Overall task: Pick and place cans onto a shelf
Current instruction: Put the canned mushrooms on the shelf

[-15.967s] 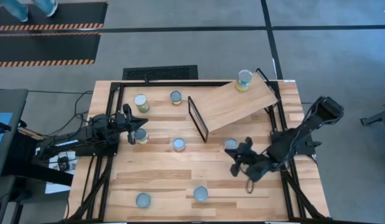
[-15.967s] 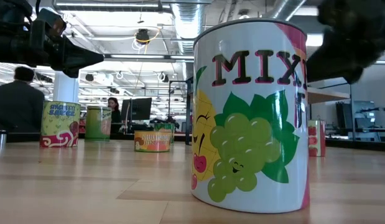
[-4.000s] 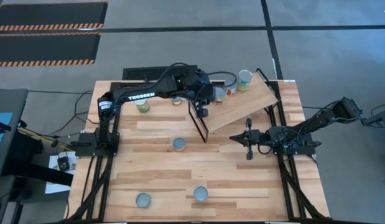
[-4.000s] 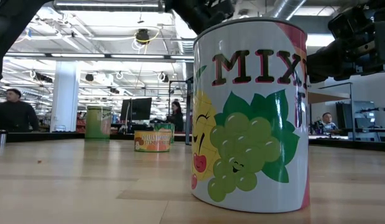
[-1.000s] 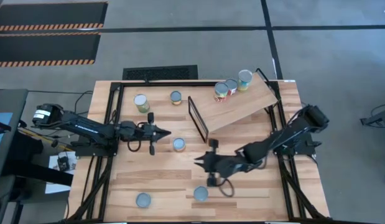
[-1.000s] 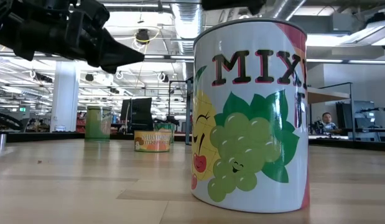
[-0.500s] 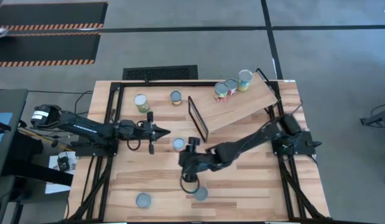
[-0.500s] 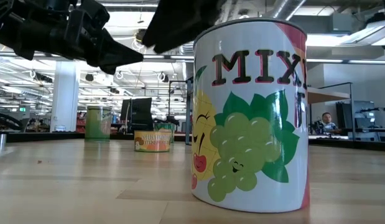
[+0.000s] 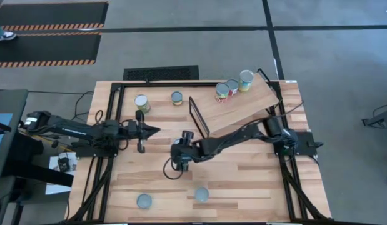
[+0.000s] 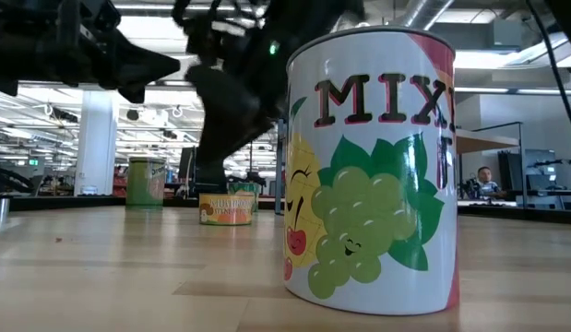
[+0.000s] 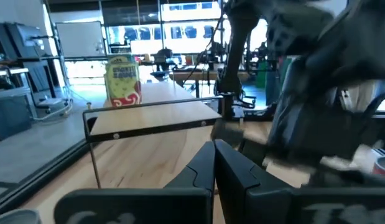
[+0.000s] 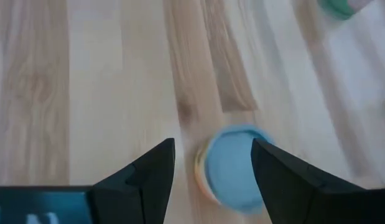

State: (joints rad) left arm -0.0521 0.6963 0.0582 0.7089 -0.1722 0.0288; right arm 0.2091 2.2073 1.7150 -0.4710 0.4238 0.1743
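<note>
Right gripper, fingers apart, above a can mid-table; left gripper, fingers together, nearby. Three cans on the shelf; others on the table.

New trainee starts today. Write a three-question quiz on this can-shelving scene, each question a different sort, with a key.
1. How many small cylindrical tin cans stand on the light wood shelf board?
2. True or false: the left claw is shut and empty.
3. The open right claw hangs above: A) a silver-topped can on the planked wooden tabletop; B) the shelf; C) the floor.

Key: 1) three; 2) true; 3) A.
</note>
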